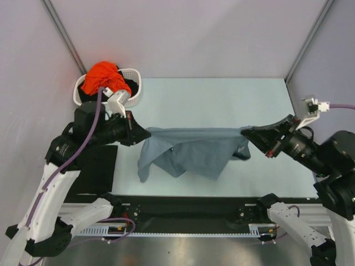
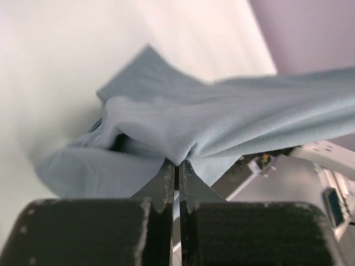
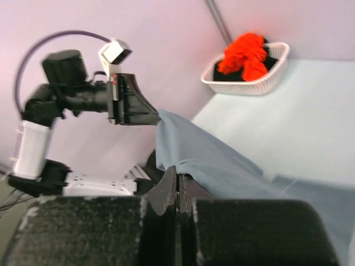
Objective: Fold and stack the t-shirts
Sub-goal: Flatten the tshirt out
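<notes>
A grey-blue t-shirt [image 1: 191, 147] hangs stretched between my two grippers above the pale table [image 1: 222, 100]. My left gripper [image 1: 148, 133] is shut on its left top edge; in the left wrist view the cloth [image 2: 222, 122] bunches at the closed gripper [image 2: 177, 164]. My right gripper [image 1: 244, 132] is shut on the right top edge; in the right wrist view the shirt [image 3: 211, 158] runs from my closed gripper [image 3: 177, 172] to the left arm [image 3: 83, 100]. The shirt's lower part sags onto the table. A red shirt [image 1: 104, 76] lies in the white basket [image 1: 133, 83].
The basket stands at the table's back left, with dark clothing under the red shirt; it also shows in the right wrist view [image 3: 249, 83]. A folded black t-shirt lies at the front left. A black rail [image 1: 194, 205] runs along the near edge.
</notes>
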Robot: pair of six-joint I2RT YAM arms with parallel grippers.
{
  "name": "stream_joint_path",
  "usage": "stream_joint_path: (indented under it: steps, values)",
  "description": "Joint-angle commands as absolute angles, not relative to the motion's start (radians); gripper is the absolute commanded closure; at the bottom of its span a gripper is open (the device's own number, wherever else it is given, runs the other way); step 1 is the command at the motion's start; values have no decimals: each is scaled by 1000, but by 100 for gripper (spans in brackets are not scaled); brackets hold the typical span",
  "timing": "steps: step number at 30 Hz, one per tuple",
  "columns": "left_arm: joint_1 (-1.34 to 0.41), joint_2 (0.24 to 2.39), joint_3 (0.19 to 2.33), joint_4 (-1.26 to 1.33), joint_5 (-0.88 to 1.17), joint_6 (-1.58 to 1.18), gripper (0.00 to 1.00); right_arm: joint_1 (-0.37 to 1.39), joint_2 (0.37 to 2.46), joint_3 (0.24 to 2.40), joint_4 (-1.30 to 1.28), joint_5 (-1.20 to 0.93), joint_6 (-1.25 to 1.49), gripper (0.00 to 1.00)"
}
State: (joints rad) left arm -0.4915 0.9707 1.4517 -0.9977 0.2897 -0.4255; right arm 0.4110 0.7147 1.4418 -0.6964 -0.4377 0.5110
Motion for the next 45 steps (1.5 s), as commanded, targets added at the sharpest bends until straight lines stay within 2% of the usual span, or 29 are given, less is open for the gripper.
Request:
stream_joint_path:
  steps: [1, 5, 9, 10, 12, 13, 16, 19, 22, 26, 29, 30, 31, 33, 35, 38, 42, 45]
  values:
    - [-485, 910, 1407, -982, 279, -486, 100, 410, 738, 1500, -638, -474, 594, 100]
    - [-486, 968, 1359, -913, 281, -509, 100, 410, 820, 1456, -655, -329, 589, 100]
    - [-486, 1218, 1436, -962, 177, -457, 100, 391, 1085, 1453, -686, -193, 548, 100]
    - [-485, 1270, 1486, -997, 132, -442, 94, 365, 1135, 1462, -702, -142, 548, 100]
    - [-480, 1432, 1537, -1018, 22, -396, 66, 261, 1231, 1445, -704, -193, 570, 100]
    - [-471, 1480, 1599, -1040, 11, -361, 57, 148, 1306, 1418, -642, -295, 609, 100]
    - [-462, 1624, 1710, -1045, 6, -293, 46, 10, 1490, 1355, -543, -408, 655, 100]
    - [-462, 1687, 1761, -1048, 60, -238, 39, -38, 1699, 1439, -566, -437, 600, 100]
    - [-463, 1683, 1670, -996, 135, -190, 34, -40, 1828, 1532, -583, -443, 535, 100]
    - [-465, 1678, 1510, -936, 183, -172, 30, -44, 1945, 1592, -594, -472, 508, 100]
    - [-463, 1689, 1396, -868, 146, -176, 30, -44, 1936, 1580, -606, -497, 476, 100]
    - [-463, 1700, 1379, -859, 138, -176, 32, -46, 1915, 1566, -609, -497, 463, 100]
    - [-463, 1709, 1353, -865, 121, -186, 40, -48, 1901, 1553, -607, -500, 457, 100]
    - [-463, 1709, 1316, -855, 121, -205, 46, -52, 1850, 1488, -589, -517, 454, 100]
    - [-462, 1663, 1238, -812, 171, -238, 46, -55, 1824, 1428, -562, -531, 459, 100]
    - [-465, 1609, 1138, -772, 221, -293, 42, -55, 1789, 1391, -554, -555, 460, 100]
    - [-466, 1522, 1023, -710, 264, -337, 31, -54, 1740, 1326, -532, -577, 471, 100]
    - [-465, 1502, 942, -677, 291, -371, 32, -45, 1704, 1310, -531, -594, 479, 100]
